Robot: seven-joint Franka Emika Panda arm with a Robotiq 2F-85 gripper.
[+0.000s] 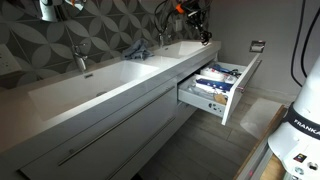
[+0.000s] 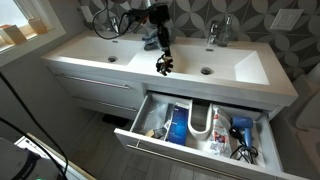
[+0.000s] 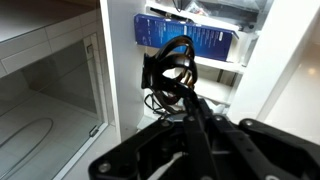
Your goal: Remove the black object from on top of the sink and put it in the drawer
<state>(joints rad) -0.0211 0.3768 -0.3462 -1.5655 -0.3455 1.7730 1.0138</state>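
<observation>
long white sink point(image 2: 100, 70), drawer point(image 2: 190, 155) open right under it with stuff inside, my gripper point(image 3: 185, 100) up over the sink's middle, clamped on the black object point(image 3: 168, 70), dangling above the sink top

two basins point(image 1: 100, 82), two taps point(image 1: 82, 58), one open drawer point(image 2: 180, 153)

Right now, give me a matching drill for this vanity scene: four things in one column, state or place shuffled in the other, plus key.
Things:
1. drawer
2. black object
3. blue box
4. tap

States or places:
A. chrome, upright at the back of the sink
B. held in the gripper
C. pulled open
D. lying inside the drawer

Pairs: 1-C, 2-B, 3-D, 4-A
</observation>
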